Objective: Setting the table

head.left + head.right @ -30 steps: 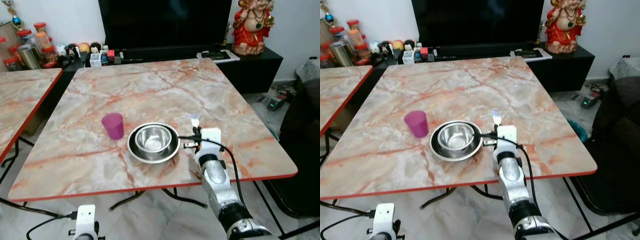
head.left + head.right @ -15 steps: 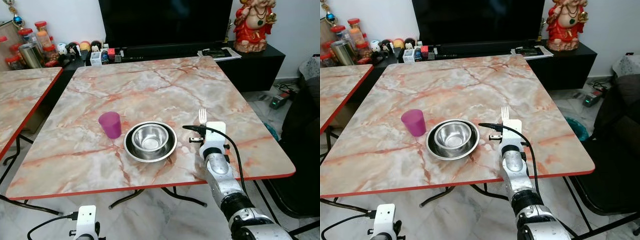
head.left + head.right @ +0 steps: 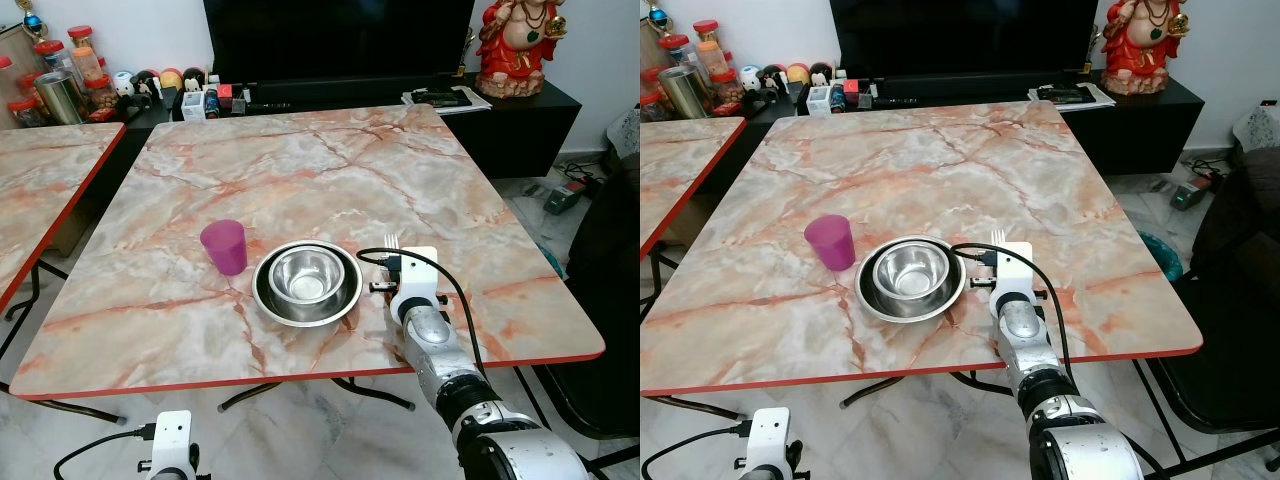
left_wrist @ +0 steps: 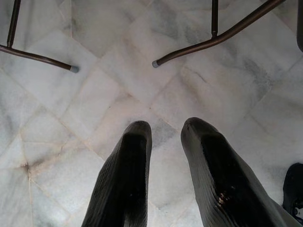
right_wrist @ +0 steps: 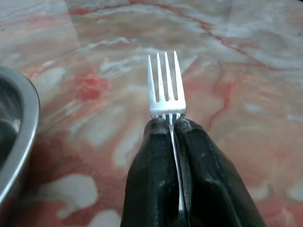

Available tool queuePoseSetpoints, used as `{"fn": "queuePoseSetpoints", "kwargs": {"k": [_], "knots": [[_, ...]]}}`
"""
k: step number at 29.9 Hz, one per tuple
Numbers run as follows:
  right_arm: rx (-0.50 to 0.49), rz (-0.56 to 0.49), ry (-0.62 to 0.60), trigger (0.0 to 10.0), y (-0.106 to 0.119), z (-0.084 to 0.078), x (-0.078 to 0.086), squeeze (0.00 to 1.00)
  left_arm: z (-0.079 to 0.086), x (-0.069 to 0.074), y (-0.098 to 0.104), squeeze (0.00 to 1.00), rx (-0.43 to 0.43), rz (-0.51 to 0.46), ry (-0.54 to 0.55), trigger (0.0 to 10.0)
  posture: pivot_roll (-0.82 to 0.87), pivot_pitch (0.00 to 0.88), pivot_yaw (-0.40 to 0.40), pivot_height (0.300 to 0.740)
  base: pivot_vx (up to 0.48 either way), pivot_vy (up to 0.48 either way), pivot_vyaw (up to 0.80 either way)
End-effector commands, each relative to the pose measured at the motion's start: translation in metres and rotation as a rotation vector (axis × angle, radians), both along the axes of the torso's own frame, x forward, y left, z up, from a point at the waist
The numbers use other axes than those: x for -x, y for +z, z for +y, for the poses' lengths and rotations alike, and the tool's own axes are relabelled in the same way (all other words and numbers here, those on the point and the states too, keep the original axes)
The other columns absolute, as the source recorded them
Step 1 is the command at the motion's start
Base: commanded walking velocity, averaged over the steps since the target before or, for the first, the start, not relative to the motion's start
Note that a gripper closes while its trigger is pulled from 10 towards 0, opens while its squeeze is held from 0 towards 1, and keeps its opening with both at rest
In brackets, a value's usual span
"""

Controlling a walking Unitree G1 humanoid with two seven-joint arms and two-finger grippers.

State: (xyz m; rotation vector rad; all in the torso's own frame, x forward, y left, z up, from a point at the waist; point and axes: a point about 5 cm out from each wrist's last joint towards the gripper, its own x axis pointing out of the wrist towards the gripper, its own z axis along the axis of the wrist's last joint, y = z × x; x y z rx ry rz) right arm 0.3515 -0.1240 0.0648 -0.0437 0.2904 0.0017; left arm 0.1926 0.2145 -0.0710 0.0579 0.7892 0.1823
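Your right gripper (image 5: 169, 124) has its jaws clenched on the fork (image 5: 165, 85), pinching the handle so that the tines stick out past the fingertips. The fork's long axis runs straight along the fingers, tines pointing away from you toward the far side of the table (image 3: 300, 170), and it hangs low over the marble just to the right of the steel bowl (image 3: 305, 277).

You can judge the setting as partly done: the bowl already sits in a larger steel bowl near the front edge, with the purple cup (image 3: 224, 246) just to its left. What you have left is to lay the fork down flat beside the bowls and let go. Your left gripper (image 4: 163, 156) hangs idle over the floor, jaws parted and holding nothing.
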Motion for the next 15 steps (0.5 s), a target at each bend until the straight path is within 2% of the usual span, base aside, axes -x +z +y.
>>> {"fn": "queuePoseSetpoints", "kwargs": {"k": [1,15], "knots": [[-0.004,0.005,0.001,10.0,0.003,0.002,-0.003,0.00,0.006,0.002,0.000,0.00,-0.006,0.008,0.016,10.0,0.05,0.000,0.045,0.740,0.000,0.000,0.00],[0.012,0.053,0.004,10.0,-0.007,0.003,0.003,0.00,0.006,0.002,0.000,0.00,-0.009,0.013,0.013,10.0,0.06,0.000,0.045,0.740,0.000,0.000,0.00]]}}
